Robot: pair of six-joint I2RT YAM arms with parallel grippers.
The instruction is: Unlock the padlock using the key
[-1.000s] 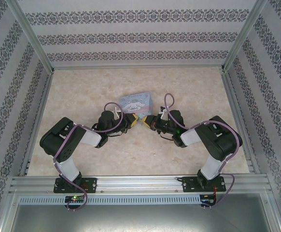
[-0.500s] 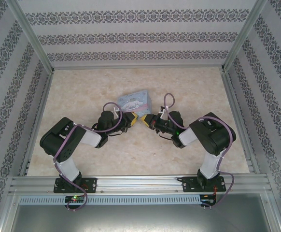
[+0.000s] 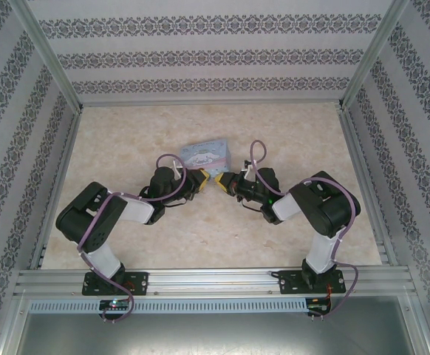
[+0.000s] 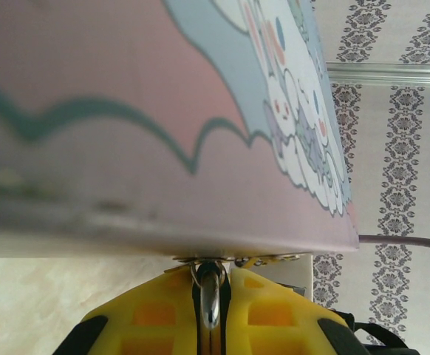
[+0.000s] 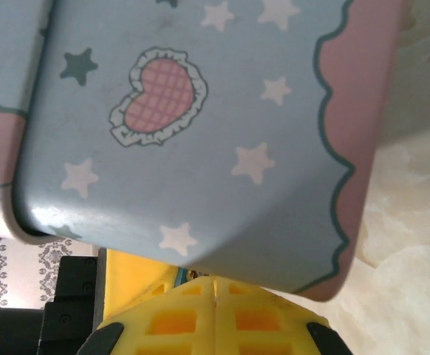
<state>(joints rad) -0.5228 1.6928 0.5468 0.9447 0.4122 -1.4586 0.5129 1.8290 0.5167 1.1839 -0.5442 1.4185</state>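
Note:
The padlock's thin silvery shackle (image 4: 210,299) stands pinched between the yellow fingers of my left gripper (image 4: 212,272), right under the edge of the pastel tin (image 4: 126,148); the padlock's body is hidden. In the top view my left gripper (image 3: 205,179) and right gripper (image 3: 221,182) meet tip to tip just in front of the tin (image 3: 207,156). My right gripper (image 5: 215,281) is shut, its pads pressed flat together below the tin's blue starred side (image 5: 200,148). The key is hidden where the tips meet.
The cartoon-dog tin sits at mid table, close against both grippers. The left gripper's yellow finger (image 5: 130,270) shows just left of the right gripper's tips. Patterned walls and metal rails (image 3: 52,177) fence in the marbled tabletop (image 3: 296,133).
Both grippers have crept slightly farther from the bases, toward the tin. The right arm's elbow has swung left. The tin has turned a little. Both grippers stay shut.

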